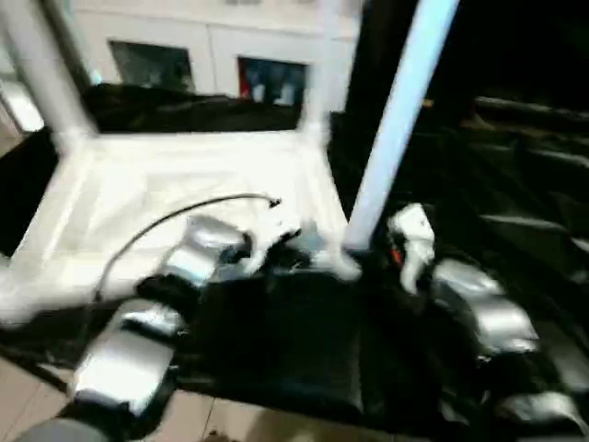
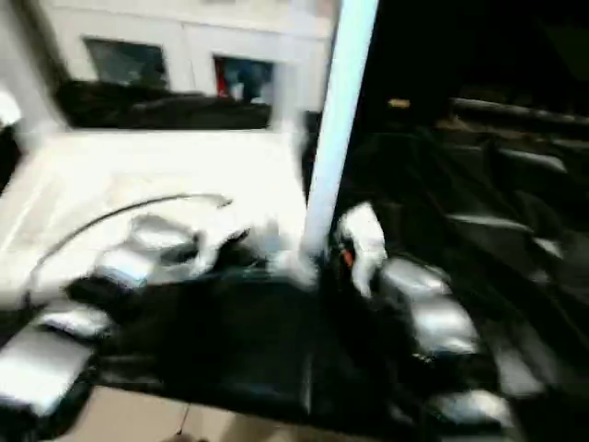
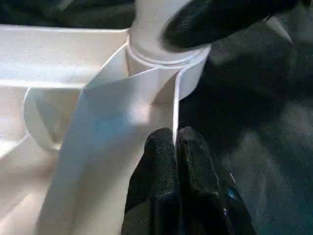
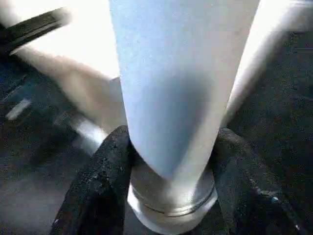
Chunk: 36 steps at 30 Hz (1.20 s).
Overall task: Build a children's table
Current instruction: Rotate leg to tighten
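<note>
The white tabletop (image 1: 175, 207) lies upside down on a black surface (image 1: 276, 350), ribbed underside facing up, with its near rim running along the black in front of the robot. Legs already rise from its corner sockets — one at the far left corner (image 1: 41, 74), one at the far right (image 1: 322, 83), and a long one at the near right corner (image 1: 396, 120), which leans slightly as it climbs out of the top of the head views. The near right corner sits close to the middle of the black surface, so there is dark open room to the right of it and a strip of pale floor (image 1: 212, 419) in front. The left gripper (image 3: 175, 147) is pressed together, its two black fingers side by side against the thin upright rim of the tabletop just beside the near right socket (image 3: 168, 73). The right gripper (image 4: 171, 161) straddles the foot of the near right leg, one finger on each side touching it just above the socket collar, so it is pinching that leg. A thin black cable (image 1: 175, 216) arcs over the tabletop from the left forearm. Beyond the table stand white cabinets (image 1: 202, 46) with dark openings.
</note>
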{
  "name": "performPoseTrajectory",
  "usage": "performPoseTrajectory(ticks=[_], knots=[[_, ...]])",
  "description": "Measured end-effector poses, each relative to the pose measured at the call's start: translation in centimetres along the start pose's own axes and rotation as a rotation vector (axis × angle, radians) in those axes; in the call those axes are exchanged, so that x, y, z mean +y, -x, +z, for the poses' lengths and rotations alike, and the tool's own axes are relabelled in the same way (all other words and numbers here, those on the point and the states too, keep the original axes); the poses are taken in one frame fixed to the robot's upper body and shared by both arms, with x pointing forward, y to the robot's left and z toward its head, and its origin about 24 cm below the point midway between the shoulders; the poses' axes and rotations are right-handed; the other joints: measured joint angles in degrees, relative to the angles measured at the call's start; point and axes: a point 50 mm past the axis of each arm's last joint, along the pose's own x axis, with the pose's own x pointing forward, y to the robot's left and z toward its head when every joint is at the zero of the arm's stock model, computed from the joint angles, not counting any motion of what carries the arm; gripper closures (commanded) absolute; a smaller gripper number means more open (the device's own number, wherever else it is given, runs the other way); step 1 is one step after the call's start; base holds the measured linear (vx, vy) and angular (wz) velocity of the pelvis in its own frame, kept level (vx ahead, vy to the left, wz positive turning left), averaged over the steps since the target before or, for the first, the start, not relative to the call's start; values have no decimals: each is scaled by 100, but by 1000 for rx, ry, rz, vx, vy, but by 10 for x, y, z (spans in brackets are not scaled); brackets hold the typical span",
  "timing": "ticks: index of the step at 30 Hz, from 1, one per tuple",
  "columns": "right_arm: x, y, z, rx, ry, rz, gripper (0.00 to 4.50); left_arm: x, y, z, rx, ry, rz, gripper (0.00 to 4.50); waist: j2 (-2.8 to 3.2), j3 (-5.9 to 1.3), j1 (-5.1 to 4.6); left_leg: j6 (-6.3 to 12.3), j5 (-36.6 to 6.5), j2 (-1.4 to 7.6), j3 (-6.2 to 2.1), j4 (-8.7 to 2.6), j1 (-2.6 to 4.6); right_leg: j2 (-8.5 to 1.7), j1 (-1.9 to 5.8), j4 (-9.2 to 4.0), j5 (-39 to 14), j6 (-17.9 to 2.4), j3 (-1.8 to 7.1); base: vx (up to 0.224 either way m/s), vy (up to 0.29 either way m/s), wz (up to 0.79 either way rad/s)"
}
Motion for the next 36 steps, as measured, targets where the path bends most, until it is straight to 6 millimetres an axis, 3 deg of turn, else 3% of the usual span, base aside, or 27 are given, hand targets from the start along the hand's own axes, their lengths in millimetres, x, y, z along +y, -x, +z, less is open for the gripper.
performPoseTrajectory(ticks=[5, 10, 12, 17, 25, 29, 36], knots=[[1, -11, 1, -41, -83, -195, 251, -6, -20, 9, -29, 46, 81, 450, -1, -5, -12, 1, 0, -6, 0, 5, -3, 0, 0, -7, 46, -42, 9, 0, 0, 0], [2, -12, 2, -51, -51, -219, 251, -7, -23, 11, -34, 52, 87, 450, 10, -11, 1, 1, 0, -5, -3, -2, -4, 2, 1, -5, 50, -40, 5, 0, 0, 0], [2, -12, 2, -57, -48, -219, 195, -7, -23, 11, -32, 52, 85, 450, 11, -10, 3, 1, 0, -5, -3, -4, -4, 2, 1, -5, 50, -40, 5, 0, 0, 0], [1, -10, 3, -62, -63, -176, 151, -6, -21, 10, -31, 43, 63, 450, 15, -8, -1, 1, 0, -5, -3, -8, -7, 2, -3, -7, 49, -39, 5, 0, 0, 0], [-5, 20, 6, 44, 133, 170, 136, -4, 4, -1, -23, -9, -103, 450, 13, -6, 30, 5, -1, 11, -4, -30, -27, 10, -22, -10, 39, -25, -14, 0, 0, 0], [-1, 29, 5, 73, 151, 315, 136, -4, 18, -8, -9, -42, -192, 450, 14, -5, 50, 4, -1, 15, -3, -28, -25, 12, -22, -6, 39, -25, -14, 0, 0, 0], [9, 35, 4, 126, 166, 521, 136, -14, 28, -14, 17, -59, -358, 450, 19, 2, 191, 3, -2, 13, 3, -23, -31, 9, -22, -7, 39, -27, -9, 0, 0, 0]])
